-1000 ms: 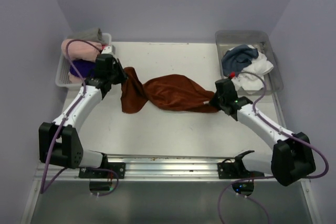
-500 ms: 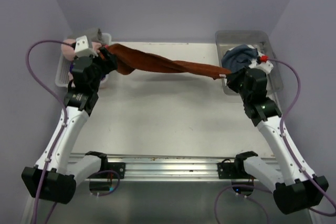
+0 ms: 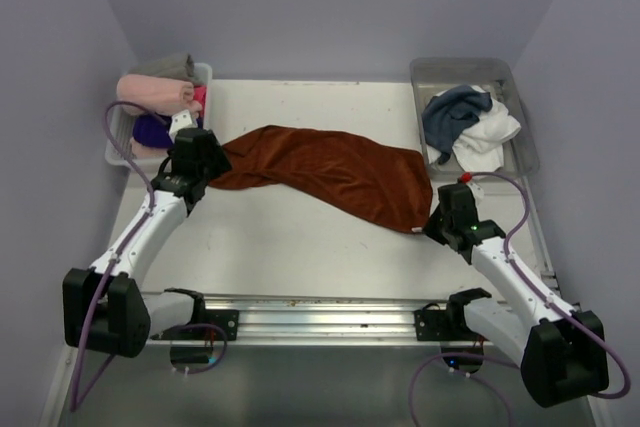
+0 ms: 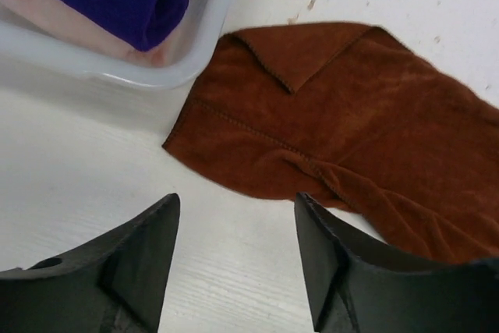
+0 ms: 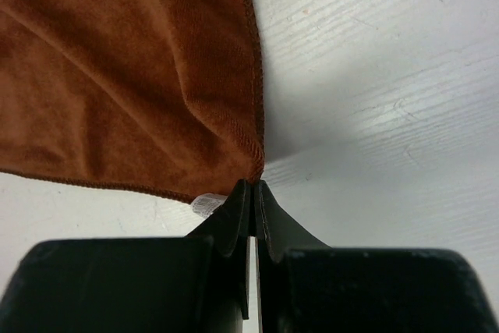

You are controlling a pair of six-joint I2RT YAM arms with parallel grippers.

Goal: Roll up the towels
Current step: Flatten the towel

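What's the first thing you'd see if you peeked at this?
The big brown towel lying across the middle of the table. The right gripper pinches its near right corner; the left gripper hangs open by its left end. A blue towel and a white towel lie heaped in the far-right bin.

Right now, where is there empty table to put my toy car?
Two bare patches: the near strip between the brown towel and the rail, and the far strip between the basket and the tray. Both of those are crowded inside.
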